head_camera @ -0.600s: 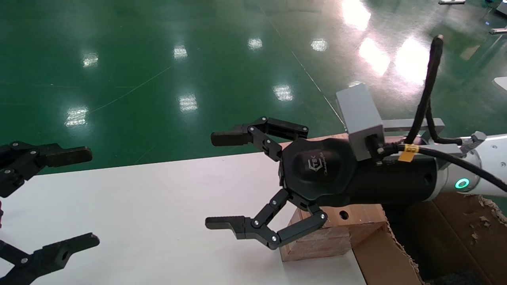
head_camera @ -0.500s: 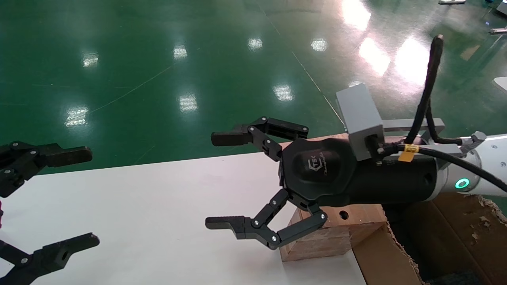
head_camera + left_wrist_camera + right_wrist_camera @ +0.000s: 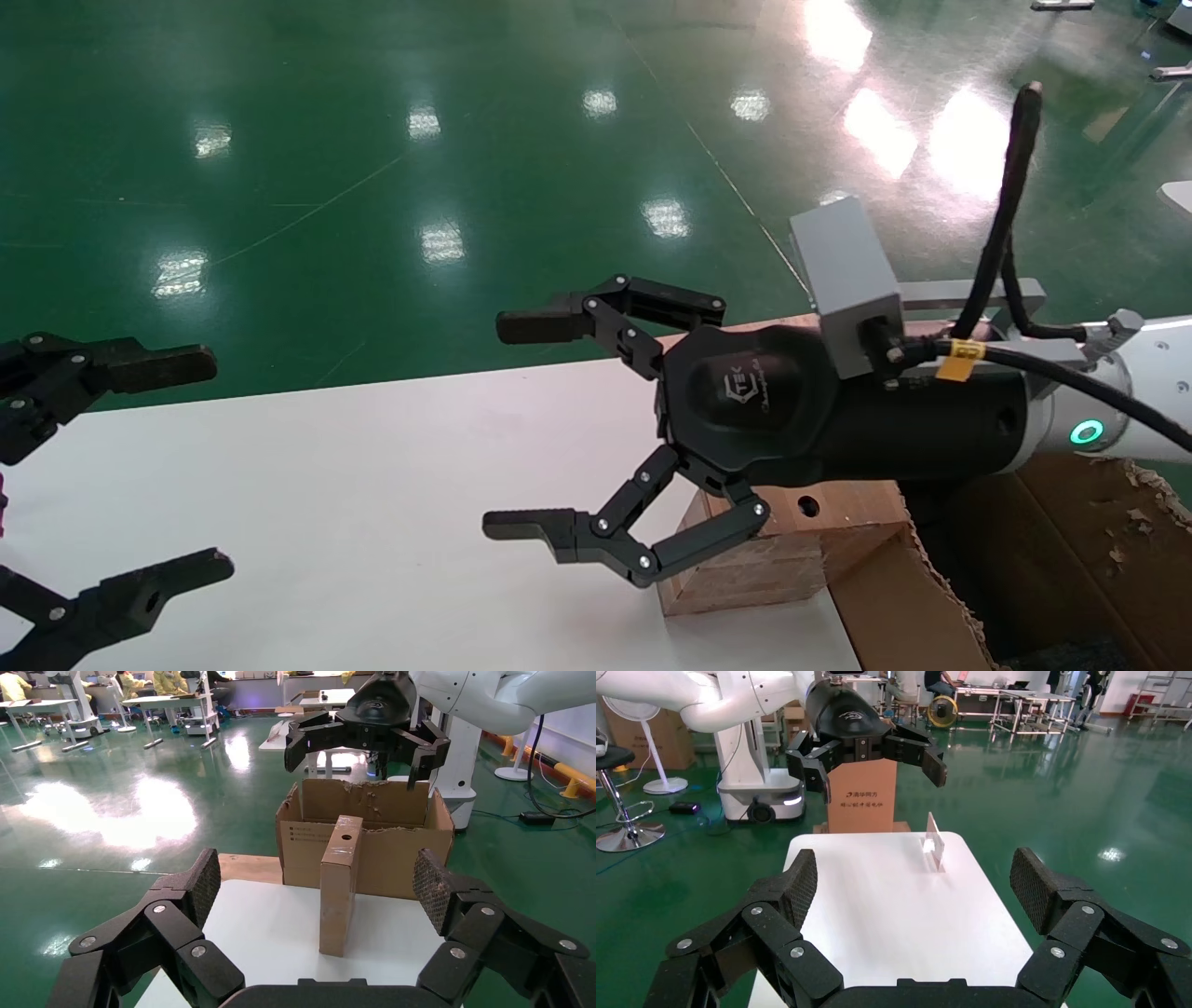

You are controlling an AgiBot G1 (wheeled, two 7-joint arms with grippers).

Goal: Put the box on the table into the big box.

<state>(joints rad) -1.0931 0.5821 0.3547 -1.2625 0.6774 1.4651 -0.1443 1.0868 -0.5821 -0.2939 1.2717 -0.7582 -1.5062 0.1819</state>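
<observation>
The small wood-coloured box (image 3: 792,550) with a round hole stands at the right edge of the white table (image 3: 326,485), touching the big box (image 3: 913,615). My right gripper (image 3: 510,426) is open and empty; its body hangs over the box and hides part of it, and its fingers reach past it over the table. In the left wrist view the box (image 3: 339,881) stands upright before the big box (image 3: 400,860), with the right gripper (image 3: 365,738) above. My left gripper (image 3: 207,461) is open and empty at the table's left end.
Green shiny floor lies beyond the table's far edge. A flat plywood board (image 3: 242,867) lies beside the carton. A small clear plate (image 3: 935,843) stands on the table (image 3: 877,903) near its far end, and a brown printed carton (image 3: 862,801) stands behind the left gripper (image 3: 866,752).
</observation>
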